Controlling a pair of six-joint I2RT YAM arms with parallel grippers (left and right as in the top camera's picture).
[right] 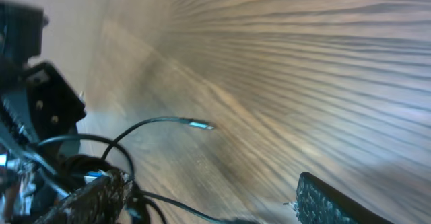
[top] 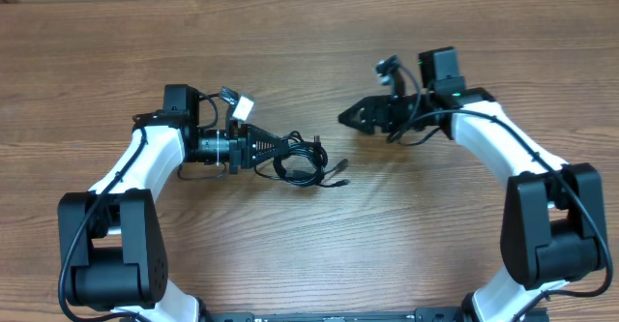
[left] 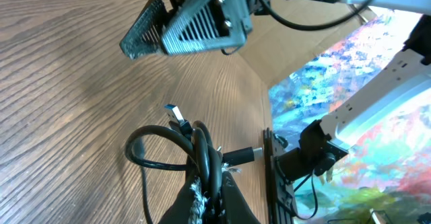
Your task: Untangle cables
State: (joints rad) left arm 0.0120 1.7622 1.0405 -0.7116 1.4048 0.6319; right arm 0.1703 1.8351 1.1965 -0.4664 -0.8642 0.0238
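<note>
Bench (top: 406, 235): wood-grain; cables (top: 300, 162) bunched left of centre.
Left fingers (top: 274, 150): clamped on the bunch.
Right fingers (top: 356, 116): held apart, empty, nearby.
Handling: judged light, limp; a loose plug end (top: 340, 180) is best gripped.

**Overhead view:** looks straight down on the table (top: 309, 32) from well above, with my arm bases at 6 o'clock and both arms whole in frame. **Left wrist view:** sits close behind my left gripper (left: 205, 207), low over the wood, and faces along the fingers toward 3 o'clock of the overhead frame. The cables (left: 195, 153) fill its near field, and my right gripper (left: 148, 39) shows at its 12 o'clock. **Right wrist view:** sits behind my right gripper, tilted and blurred, low and near, facing toward 9 o'clock of the overhead frame. All three views share the cables and the strip of wood between my two grippers.
</note>
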